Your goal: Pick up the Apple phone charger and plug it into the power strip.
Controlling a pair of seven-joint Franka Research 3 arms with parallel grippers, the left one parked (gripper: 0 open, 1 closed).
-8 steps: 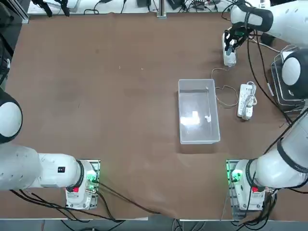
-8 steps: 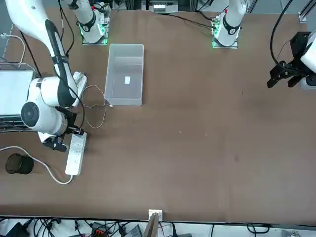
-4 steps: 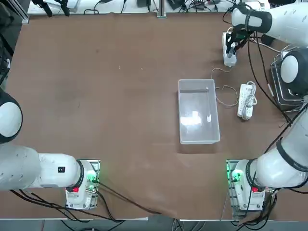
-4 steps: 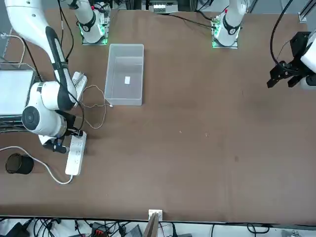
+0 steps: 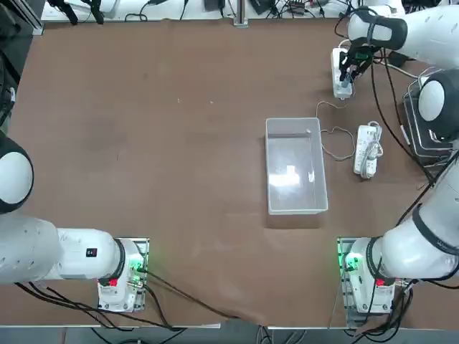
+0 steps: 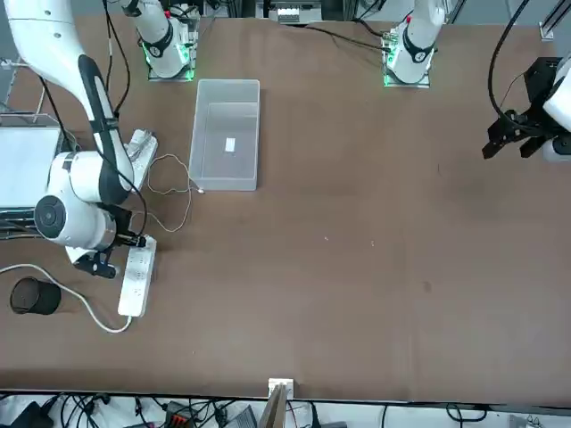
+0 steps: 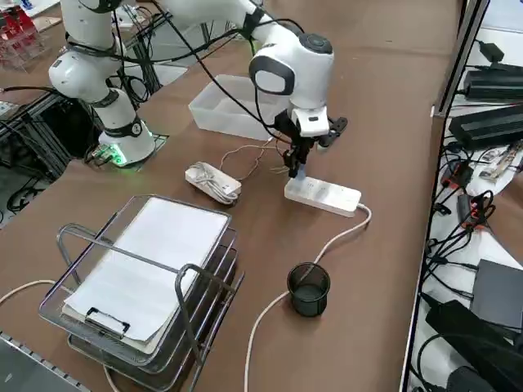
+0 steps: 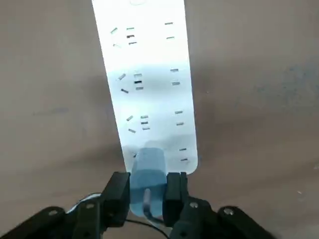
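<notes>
- Top view: we have our right gripper (image 5: 345, 74) over the near end of the power strip (image 5: 341, 72), at the table's far right corner. A thin wire (image 5: 324, 117) trails back from that end of the strip, past a clear bin (image 5: 295, 165), toward a bundled white cable (image 5: 366, 150) that lies nearer our base than the power strip does.
- Front view: our arm's wrist hides most of the action; the power strip (image 6: 136, 278) runs on past it, thick cord (image 6: 67, 299) curling off its other end beside a dark cup (image 6: 29, 295).
- Right side view: our right gripper (image 7: 297, 170) points straight down, tip just above the strip's (image 7: 324, 195) end that faces the bundled cable.
- Right wrist view: here's the clear look. Our fingers (image 8: 117, 191) are pinching the Apple phone charger (image 8: 147, 174), its body right at the last socket pair on the power strip (image 8: 149, 79), at the very end of the bar.
- We judge this as the insertion step: charger carried, now being lined up. Whether the prongs are seated, we can't tell.
- Next we need a straight downward push with prongs square to the slots, then release.
</notes>
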